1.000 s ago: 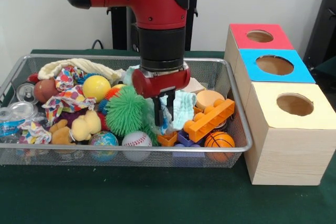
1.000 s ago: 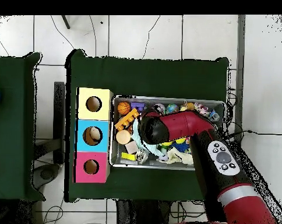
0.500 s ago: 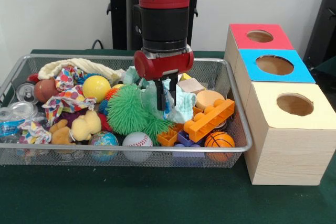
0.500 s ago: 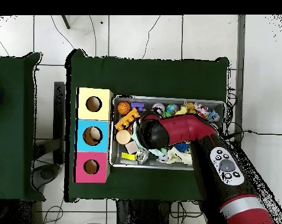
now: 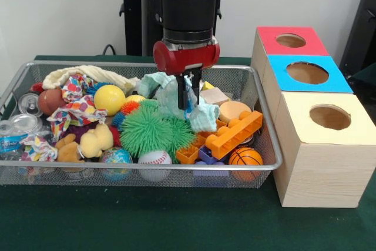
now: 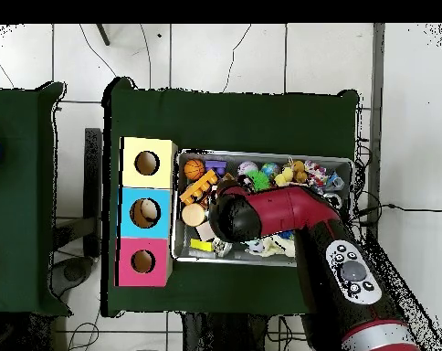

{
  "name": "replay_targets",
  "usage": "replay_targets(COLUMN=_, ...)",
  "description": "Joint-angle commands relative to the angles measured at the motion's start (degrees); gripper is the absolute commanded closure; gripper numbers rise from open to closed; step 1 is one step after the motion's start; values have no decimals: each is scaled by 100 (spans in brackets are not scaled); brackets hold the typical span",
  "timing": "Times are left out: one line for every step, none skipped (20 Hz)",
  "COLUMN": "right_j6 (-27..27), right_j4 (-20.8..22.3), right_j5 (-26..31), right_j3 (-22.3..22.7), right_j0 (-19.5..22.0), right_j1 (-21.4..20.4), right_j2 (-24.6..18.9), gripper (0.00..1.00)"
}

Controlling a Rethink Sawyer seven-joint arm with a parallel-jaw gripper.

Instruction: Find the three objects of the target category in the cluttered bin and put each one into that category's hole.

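The gripper [image 5: 187,99] is pinched on a pale teal cloth [image 5: 194,113], which hangs from it over the middle of the bin [image 5: 267,145], apparently lifted off the clutter. The three boxes [image 5: 305,72] stand just right of the bin, so the carry goes rightward.

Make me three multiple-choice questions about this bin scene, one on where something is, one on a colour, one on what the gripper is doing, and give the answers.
1. In the front view, where is the basketball in the bin?
A. Corner nearest the yellow-topped box
B. Beside the water bottle
C. On the red-topped box

2. What colour is the middle box's top?
A. Red
B. Blue
C. Yellow

3. What is the gripper doing?
A. Open above the boxes
B. Holding the baseball
C. Shut on the pale green cloth

Answers: 1 A, it lies at the bin's front corner by that box. 2 B, blue sits between red and yellow. 3 C, the cloth hangs from the closed jaws.
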State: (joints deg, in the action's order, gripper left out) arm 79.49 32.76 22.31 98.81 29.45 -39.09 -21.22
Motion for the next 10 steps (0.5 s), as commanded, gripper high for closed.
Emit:
replay_targets(right_j6=1120, right_j4=-162, right_j5=11, right_j3=496, right_j0=-238, right_j1=-81, right_j2=393, gripper=100)
replay_targets(right_j6=1160, right_j4=-184, right_j5=-6, right_j3=524, right_j0=-297, right_j1=-83, right_j2=455, gripper=100)
replay_targets(right_j6=1192, right_j4=-201, right_j5=-12, right_j3=544, right_j0=-348, right_j1=-88, right_j2=507, gripper=100)
replay_targets(right_j6=1279, right_j4=-225, right_j5=-20, right_j3=569, right_j0=-437, right_j1=-79, right_j2=600, gripper=100)
replay_targets(right_j6=1314, right_j4=-255, right_j5=-34, right_j3=589, right_j0=-483, right_j1=-79, right_j2=645, gripper=100)
replay_targets(right_j6=1391, right_j4=-274, right_j5=-46, right_j3=606, right_j0=-570, right_j1=-62, right_j2=717, gripper=100)
replay_targets(right_j6=1409, right_j4=-288, right_j5=-76, right_j3=611, right_j0=-618, right_j1=-46, right_j2=764, gripper=100)
replay_targets(right_j6=1455, right_j4=-306, right_j5=-121, right_j3=626, right_j0=-689, right_j1=-22, right_j2=825, gripper=100)
replay_targets(right_j6=1466, right_j4=-332, right_j5=-164, right_j3=654, right_j0=-732, right_j1=-12, right_j2=870, gripper=100)
replay_targets(right_j6=1483, right_j4=-362, right_j5=-195, right_j3=679, right_j0=-779, right_j1=3, right_j2=908, gripper=100)
